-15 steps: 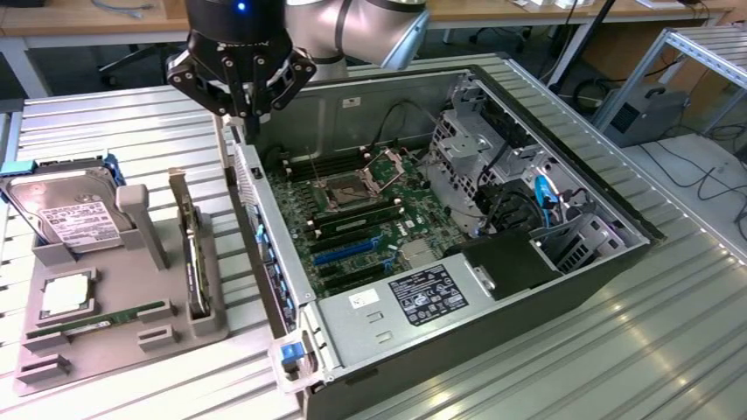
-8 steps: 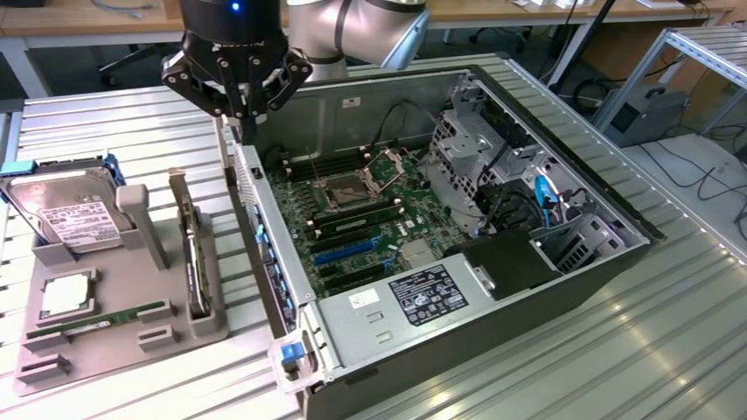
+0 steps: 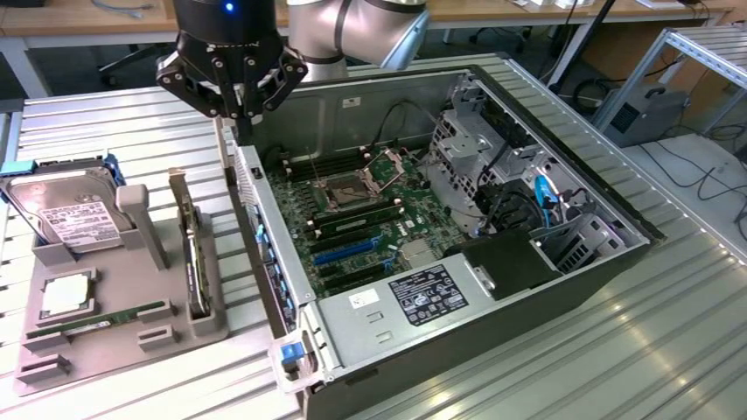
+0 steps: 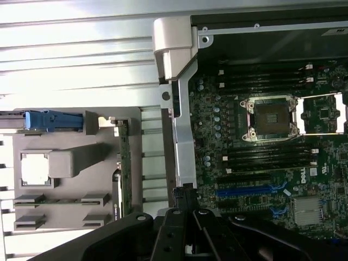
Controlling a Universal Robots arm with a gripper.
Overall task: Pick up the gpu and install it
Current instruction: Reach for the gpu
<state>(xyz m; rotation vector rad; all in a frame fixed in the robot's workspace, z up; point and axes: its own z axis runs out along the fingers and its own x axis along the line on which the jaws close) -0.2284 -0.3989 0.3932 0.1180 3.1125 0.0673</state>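
1. The gpu (image 3: 192,262) stands on edge in the gray holder tray (image 3: 94,359), in the lower left of the exterior view. Nothing is touching it. We think the silver bracket is at the far end, but at that angle we can't be sure.
2. The hard drive (image 3: 70,214) and the slim RAM stick (image 3: 100,322) share the tray, so there are lookalikes close by.
3. The gripper (image 3: 241,118) hangs at the upper left of the exterior view, over the wall of the open computer case (image 3: 350,101) nearest the tray. That puts it beside the tray rather than over it. Its fingers are pinched fully together with nothing between them.
4. So we'd call this the approach part of the pick-up. The card hasn't been lifted, and the install hasn't begun.
5. As we read it, the grab calls for the fingers to spread first. They'd then need to line up square over the card's thin top edge. It's a narrow target, and a crooked pinch could tip the card in its holder.
6. Further out, the motherboard (image 3: 362,219) lies exposed in the middle of the frame, and its blue slots (image 3: 345,254) look free.
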